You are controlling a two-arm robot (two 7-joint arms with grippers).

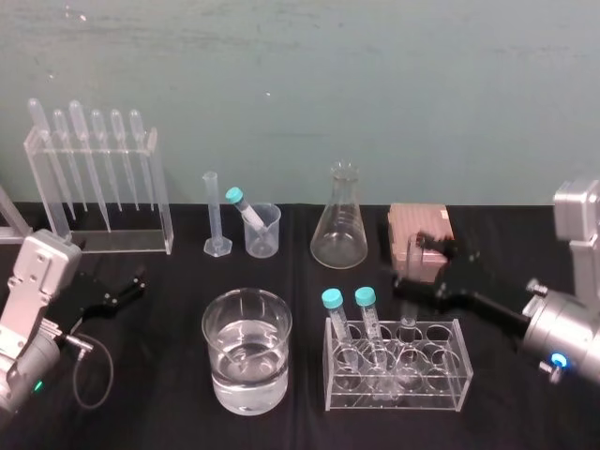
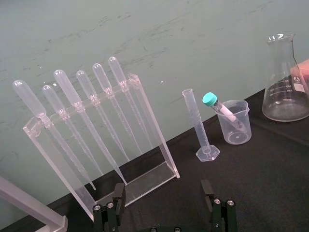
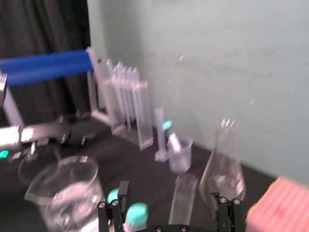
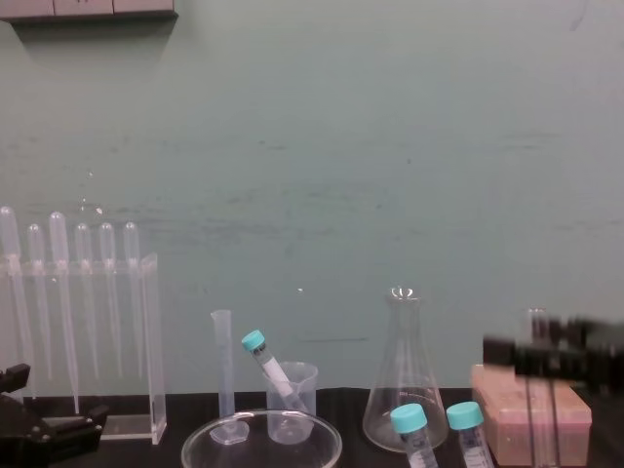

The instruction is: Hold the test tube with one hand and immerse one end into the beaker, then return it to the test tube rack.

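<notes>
A scuffed teal wall (image 1: 375, 84) rises behind the black-covered table (image 1: 150, 394).

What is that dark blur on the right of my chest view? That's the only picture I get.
Observer: The right gripper. In the head view it reaches over the test tube rack toward the clear test tube.
Operator: Has it grabbed the tube?
Observer: Not yet. The right wrist view shows its fingers spread apart, with the tube ahead between them.
Operator: And the other arm?
Observer: The left gripper is parked left of the water-filled beaker, open and holding nothing.
</notes>
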